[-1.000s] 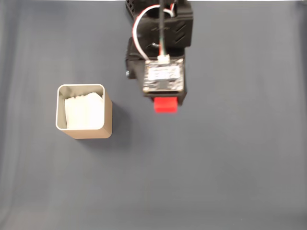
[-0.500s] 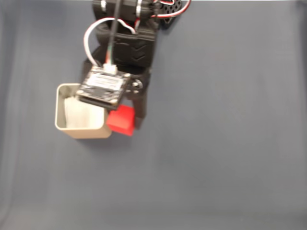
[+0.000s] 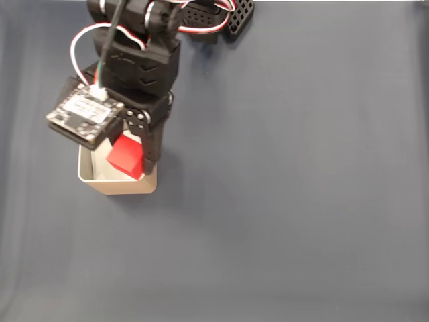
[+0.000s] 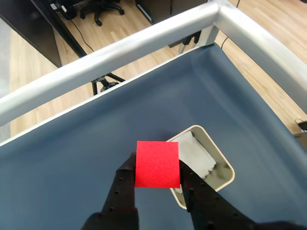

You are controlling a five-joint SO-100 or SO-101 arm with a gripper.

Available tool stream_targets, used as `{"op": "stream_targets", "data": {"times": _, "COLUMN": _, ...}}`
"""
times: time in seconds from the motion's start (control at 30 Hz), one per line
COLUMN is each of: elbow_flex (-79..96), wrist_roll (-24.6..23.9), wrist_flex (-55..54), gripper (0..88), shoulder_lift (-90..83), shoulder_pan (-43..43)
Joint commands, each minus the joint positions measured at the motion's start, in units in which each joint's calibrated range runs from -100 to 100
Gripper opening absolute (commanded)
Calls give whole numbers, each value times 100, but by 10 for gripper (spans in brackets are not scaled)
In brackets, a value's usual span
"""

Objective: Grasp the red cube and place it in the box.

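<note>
Above the tan, square, open-topped box with its white lining, my gripper is clamped on the small bright red cube. Both black fingers press its sides, and the box stands on the dark blue bench.

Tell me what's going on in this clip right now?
A single robot arm is carrying a small bright red cube between its black fingers. In the fixed view the gripper holds the cube over the opening of the tan open-topped box with a white lining, at its right side. The wrist view shows the cube clamped, with the box below and slightly to the right. The cube is not yet released.
</note>
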Motion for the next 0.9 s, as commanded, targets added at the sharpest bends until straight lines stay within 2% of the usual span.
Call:
{"op": "stream_targets", "data": {"times": 0.0, "elbow_flex": 37, "wrist_roll": -24, "wrist_flex": -182, "gripper": 31, "shoulder_lift": -38, "shoulder_pan": 224}}
{"op": "stream_targets", "data": {"times": 0.87, "elbow_flex": 611, "wrist_roll": 34, "wrist_flex": -674, "gripper": 30, "shoulder_lift": -81, "shoulder_pan": 842}}
